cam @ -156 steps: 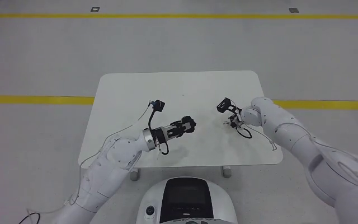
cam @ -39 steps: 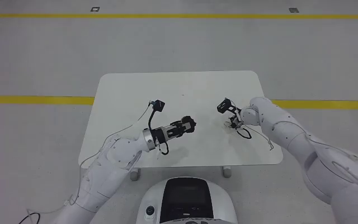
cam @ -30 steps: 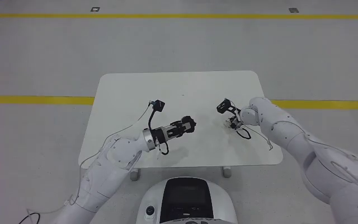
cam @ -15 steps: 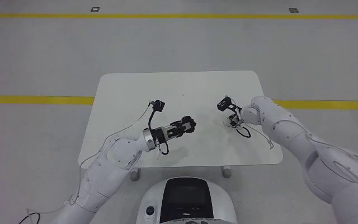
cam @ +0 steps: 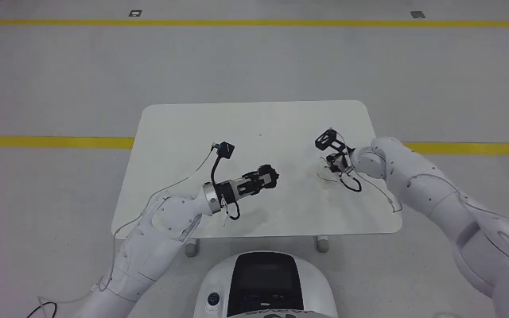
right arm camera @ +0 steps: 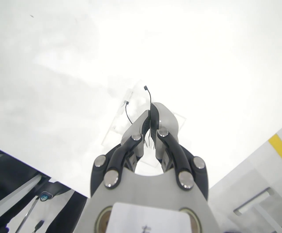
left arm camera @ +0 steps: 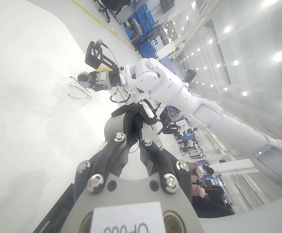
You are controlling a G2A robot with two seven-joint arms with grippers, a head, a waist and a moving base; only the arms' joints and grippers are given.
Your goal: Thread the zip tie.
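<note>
At frame centre, the right gripper [right arm camera: 150, 117] is pinching the zip tie [right arm camera: 150, 96] along its strap, head end protruding past the jaws. The left gripper [left arm camera: 131, 114] is holding its jaws pressed together. Judged light, springy, slippery: grip near the tail.

Site: large open robotics lab or test hall, which I am logging from the remote station.

- I am seeing a pale, smooth floor [cam: 254, 71] running well beyond the work area, crossed by painted yellow lines [cam: 254, 21] and set with small floor plates [cam: 136, 13].
- I am working at a plain white table [cam: 238, 127] with rounded corners, standing alone in the open.
- I am noting a high ceiling with rows of round lights [left arm camera: 227, 28].
- I am counting blue storage racks [left arm camera: 144, 47] and black office chairs [left arm camera: 108, 12] along the far side.
</note>
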